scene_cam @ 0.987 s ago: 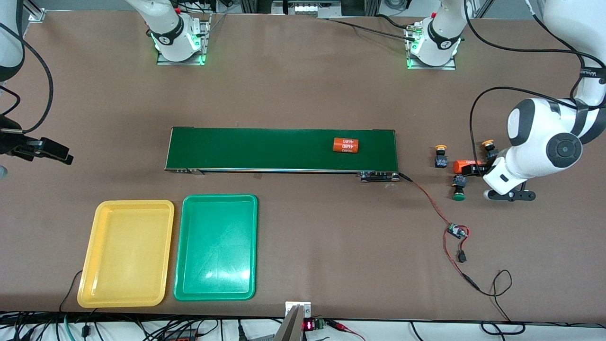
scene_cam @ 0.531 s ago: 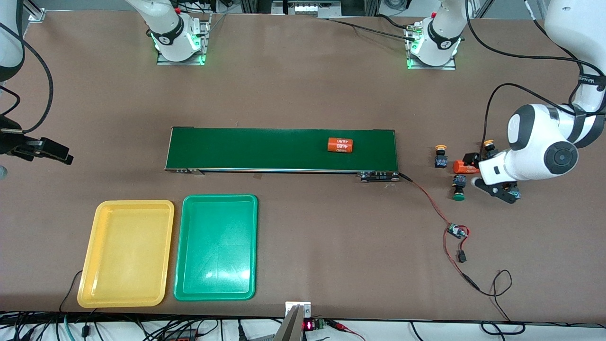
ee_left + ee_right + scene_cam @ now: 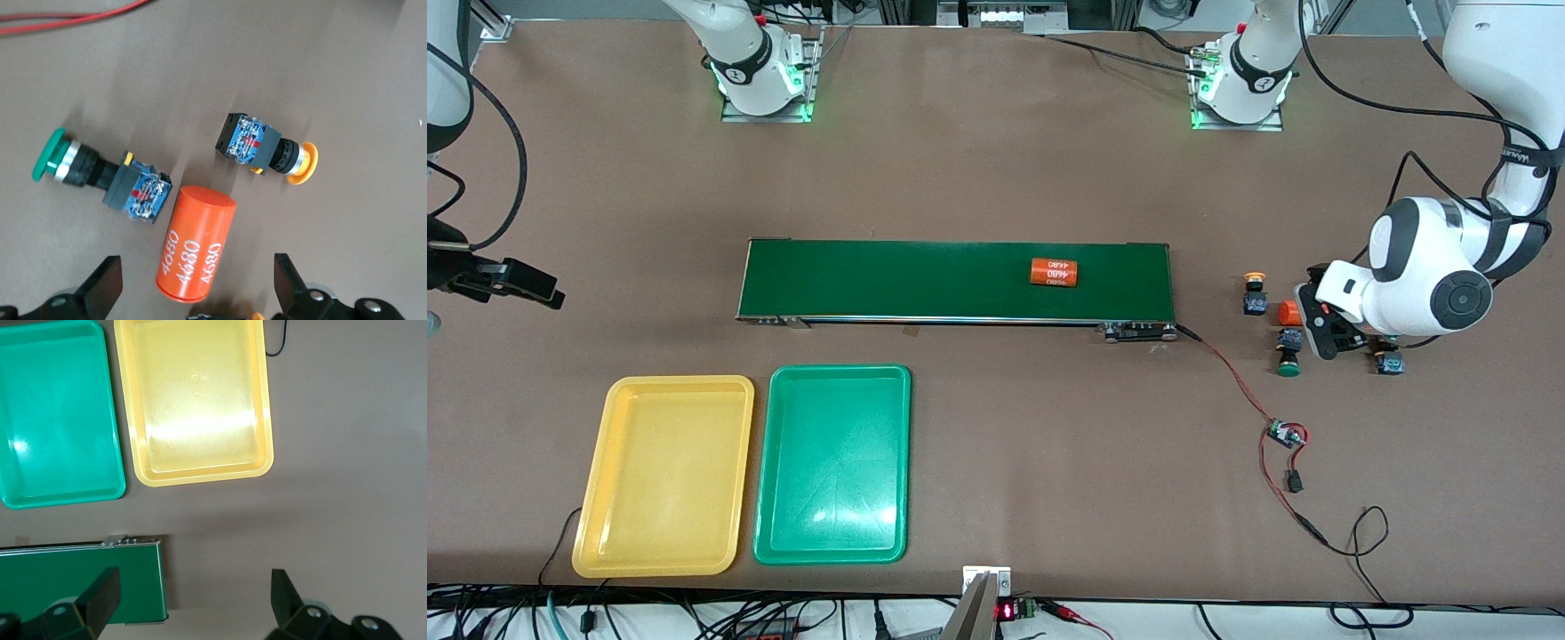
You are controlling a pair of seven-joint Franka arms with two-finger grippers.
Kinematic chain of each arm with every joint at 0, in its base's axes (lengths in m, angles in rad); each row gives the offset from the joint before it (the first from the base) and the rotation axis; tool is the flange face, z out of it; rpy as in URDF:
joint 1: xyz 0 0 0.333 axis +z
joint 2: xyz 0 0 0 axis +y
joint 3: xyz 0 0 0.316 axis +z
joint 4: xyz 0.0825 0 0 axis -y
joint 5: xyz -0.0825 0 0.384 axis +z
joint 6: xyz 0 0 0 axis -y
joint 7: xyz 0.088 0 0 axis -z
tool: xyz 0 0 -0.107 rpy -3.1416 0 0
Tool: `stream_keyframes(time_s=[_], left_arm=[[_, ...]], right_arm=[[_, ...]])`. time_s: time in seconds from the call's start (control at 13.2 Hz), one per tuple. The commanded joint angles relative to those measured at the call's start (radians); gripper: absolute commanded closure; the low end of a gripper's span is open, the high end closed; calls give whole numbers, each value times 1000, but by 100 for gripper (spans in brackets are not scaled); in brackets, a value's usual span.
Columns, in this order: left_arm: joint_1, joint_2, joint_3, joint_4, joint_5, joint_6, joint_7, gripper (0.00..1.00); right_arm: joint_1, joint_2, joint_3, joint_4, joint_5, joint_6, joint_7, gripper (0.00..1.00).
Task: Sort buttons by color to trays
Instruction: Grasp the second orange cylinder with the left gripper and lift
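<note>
- Brown surface [image 3: 996, 178] carries everything I see; a long dark-green conveyor belt [image 3: 925, 280] lies across its middle, with an orange cylinder with white print [image 3: 1054, 272] lying on it toward the left arm's end.
- Nearer to the front camera than the belt, toward the right arm's end, I have the yellow tray [image 3: 663, 476] and the green tray [image 3: 833, 464] side by side, both with nothing in them. The right wrist view shows the same pair, the yellow tray [image 3: 198, 400] just beside the green tray [image 3: 59, 413].
- My left hand [image 3: 1319, 322] hangs low over the cluster of buttons off the belt's end at the left arm's end of the surface, fingers spread wide and gripping nothing.
- In the left wrist view, a second orange cylinder [image 3: 195, 243] lies between the spread fingers [image 3: 100, 287].
- A green button [image 3: 100, 177] lies on its side just beside that cylinder; a yellow-orange button [image 3: 267, 148] lies on its side close by, apart from the cylinder.
- From the front I see the same green button [image 3: 1288, 350] and yellow-orange button [image 3: 1255, 294], plus another button body [image 3: 1388, 362] partly under the arm; I cannot tell its cap colour.
- My right hand [image 3: 193, 607] waits above the belt's end and bare surface at the right arm's end, fingers spread, gripping nothing.
</note>
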Motion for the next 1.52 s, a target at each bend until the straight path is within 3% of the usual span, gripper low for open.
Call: stream_keyframes(time_s=[0.0, 0.15, 0.61, 0.99, 1.29, 1.44], left_arm=[[8, 16, -2, -40, 13, 111, 105, 0], [10, 18, 0, -62, 15, 183, 127, 0], [28, 15, 12, -112, 88, 200, 142, 0], [63, 15, 40, -180, 98, 356, 258, 0], [56, 12, 40, -198, 99, 360, 276, 0], [56, 15, 38, -206, 99, 360, 297, 10]], right_arm=[[-7, 5, 4, 11, 14, 1, -15, 0], [-7, 5, 4, 11, 14, 1, -15, 0], [-7, 5, 4, 11, 14, 1, -15, 0], [-7, 6, 4, 11, 14, 1, -15, 0], [-7, 6, 4, 11, 14, 3, -15, 0], [-7, 6, 4, 11, 12, 3, -15, 0]])
